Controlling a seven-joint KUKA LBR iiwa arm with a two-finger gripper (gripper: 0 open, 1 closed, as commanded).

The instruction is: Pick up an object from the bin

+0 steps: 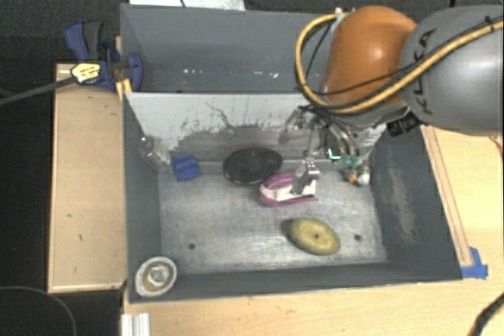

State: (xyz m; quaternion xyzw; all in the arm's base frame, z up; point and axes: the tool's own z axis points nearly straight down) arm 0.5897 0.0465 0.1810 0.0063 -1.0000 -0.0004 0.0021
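My gripper [305, 179] hangs low in the bin, right of the middle, with its tip down on the right end of a small purple and white object [276, 190] lying on the floor. A black flat disc [251, 166] lies just left of that object, touching or nearly touching it. An olive-yellow round disc [312, 236] rests in front of the gripper, apart from it. How the jaws stand is hidden under the arm's wrist.
A small blue block [185, 168] sits at the left, near the back wall. A clear round lid [156, 275] lies at the front left corner. The arm's orange cover and cables overhang the bin's back right part.
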